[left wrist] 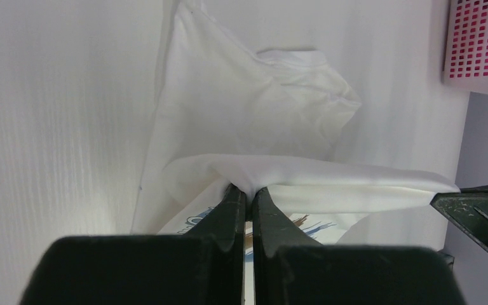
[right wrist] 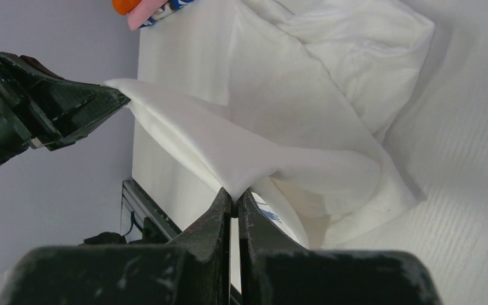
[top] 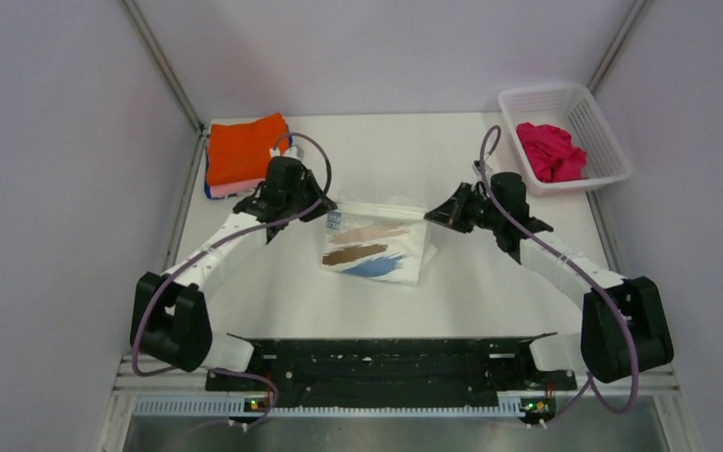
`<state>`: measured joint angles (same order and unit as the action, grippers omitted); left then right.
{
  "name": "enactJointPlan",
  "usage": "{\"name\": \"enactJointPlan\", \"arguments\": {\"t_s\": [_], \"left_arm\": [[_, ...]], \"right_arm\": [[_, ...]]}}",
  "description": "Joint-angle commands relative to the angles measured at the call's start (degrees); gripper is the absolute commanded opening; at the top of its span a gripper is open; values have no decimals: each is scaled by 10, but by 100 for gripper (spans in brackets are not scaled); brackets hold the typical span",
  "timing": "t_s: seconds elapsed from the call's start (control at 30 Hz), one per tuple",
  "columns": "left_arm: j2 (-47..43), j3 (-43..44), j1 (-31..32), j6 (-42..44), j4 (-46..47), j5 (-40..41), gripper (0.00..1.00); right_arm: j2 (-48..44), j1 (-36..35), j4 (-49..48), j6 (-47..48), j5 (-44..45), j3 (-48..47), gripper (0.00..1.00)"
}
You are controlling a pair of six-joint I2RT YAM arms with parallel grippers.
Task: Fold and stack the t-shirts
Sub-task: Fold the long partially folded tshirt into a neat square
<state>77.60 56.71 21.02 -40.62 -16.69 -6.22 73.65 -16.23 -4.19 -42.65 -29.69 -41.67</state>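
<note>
The white t-shirt (top: 377, 247) with blue, brown and tan brush strokes lies at the table's middle, its far edge lifted. My left gripper (top: 328, 213) is shut on that edge's left corner (left wrist: 249, 185). My right gripper (top: 430, 216) is shut on its right corner (right wrist: 235, 189). The cloth (left wrist: 330, 181) stretches taut between them above the rest of the shirt (right wrist: 330, 82). Folded orange (top: 243, 149), pink and blue shirts are stacked at the far left. A magenta shirt (top: 551, 151) lies crumpled in the basket.
A white plastic lattice basket (top: 598, 113) stands at the far right corner; it also shows in the left wrist view (left wrist: 476, 44). Grey walls close in the table on three sides. A black rail (top: 386, 363) runs along the near edge.
</note>
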Motion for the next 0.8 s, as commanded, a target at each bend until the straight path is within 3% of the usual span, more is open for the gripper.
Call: {"name": "enactJointPlan", "arguments": {"t_s": [0.0,0.27,0.3,0.37,0.43,0.47,0.5,0.53,0.6,0.67,0.7,0.77], "left_arm": [[66,61,-33,24,34,-14,0],[227,176,-68,48,5,-88,0],[259,202,-73,47,-14,-103,5],[299,236,-79,47,-15,-116,26],[331,261,-85,47,-1,-127,45],[345,276,-87,50,1,-134,51],[358,293,-87,55,-1,-144,70],[369,311,-89,67,-10,-154,92],[383,347,-89,87,-61,-160,98],[368,327,-88,92,-58,-165,99],[355,309,-88,92,-47,-168,99],[323,281,-88,90,-30,-171,99]], "right_arm": [[47,24,-41,-4,14,-38,0],[180,42,-78,-5,27,-91,0],[204,44,-84,-4,26,-102,0],[258,49,-104,1,29,-127,2],[300,55,-133,0,40,-154,18],[320,57,-146,4,43,-172,32],[338,59,-140,11,48,-195,44],[353,59,-125,27,54,-220,48],[366,56,-97,52,65,-249,62],[354,52,-85,69,67,-246,90],[341,48,-74,78,78,-240,98],[303,42,-47,97,100,-223,99]]}}
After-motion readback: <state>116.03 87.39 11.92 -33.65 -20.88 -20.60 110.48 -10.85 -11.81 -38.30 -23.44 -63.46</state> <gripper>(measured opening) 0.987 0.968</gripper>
